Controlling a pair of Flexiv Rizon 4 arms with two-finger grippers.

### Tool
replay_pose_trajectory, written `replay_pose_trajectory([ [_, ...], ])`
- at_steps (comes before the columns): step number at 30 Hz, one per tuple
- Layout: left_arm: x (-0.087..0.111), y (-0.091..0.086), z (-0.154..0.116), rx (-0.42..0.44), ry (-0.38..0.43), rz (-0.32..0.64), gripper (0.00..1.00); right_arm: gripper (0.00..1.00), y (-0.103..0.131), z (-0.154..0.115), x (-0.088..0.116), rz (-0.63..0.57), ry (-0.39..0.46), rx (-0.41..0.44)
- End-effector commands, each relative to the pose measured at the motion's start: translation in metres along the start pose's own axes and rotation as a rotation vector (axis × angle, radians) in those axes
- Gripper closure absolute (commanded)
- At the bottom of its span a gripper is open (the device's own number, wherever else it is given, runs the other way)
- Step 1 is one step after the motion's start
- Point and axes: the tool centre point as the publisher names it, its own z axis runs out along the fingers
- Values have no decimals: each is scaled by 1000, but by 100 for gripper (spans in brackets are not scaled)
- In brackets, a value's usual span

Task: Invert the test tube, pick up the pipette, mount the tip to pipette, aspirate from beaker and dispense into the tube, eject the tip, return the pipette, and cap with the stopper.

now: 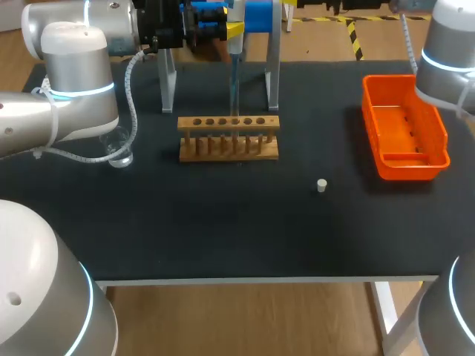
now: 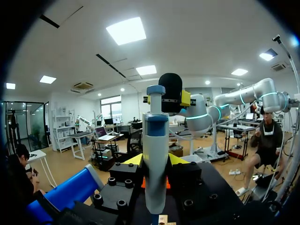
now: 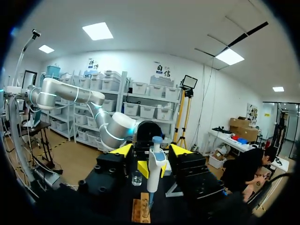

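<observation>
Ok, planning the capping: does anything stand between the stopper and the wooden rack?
Nothing lies on the table between the stopper and the rack. Above the rack, though, the pipette in the left arm's fingers hangs with its tip down at one hole, blocking it from above.

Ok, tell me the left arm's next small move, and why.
Probably lift the pipette straight up. The left claw holds it upright over the wooden rack, with its thin lower end down at one of the rack's holes. Any sideways move toward the beaker or orange bin first needs it clear.
</observation>
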Motion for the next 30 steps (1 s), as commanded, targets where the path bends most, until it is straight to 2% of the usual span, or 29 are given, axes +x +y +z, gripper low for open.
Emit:
replay_pose_trajectory([
  [1,0,0,0,2,1,1,100,100,4,9,-3,14,8,-2],
  [8,0,0,0,2,1,1,100,100,9,17,-6,61,29,-23],
  [17,0,0,0,2,1,1,100,100,19,36,-6,63,56,-32],
  [30,0,0,0,2,1,1,100,100,20,55,-6,101,68,8],
])
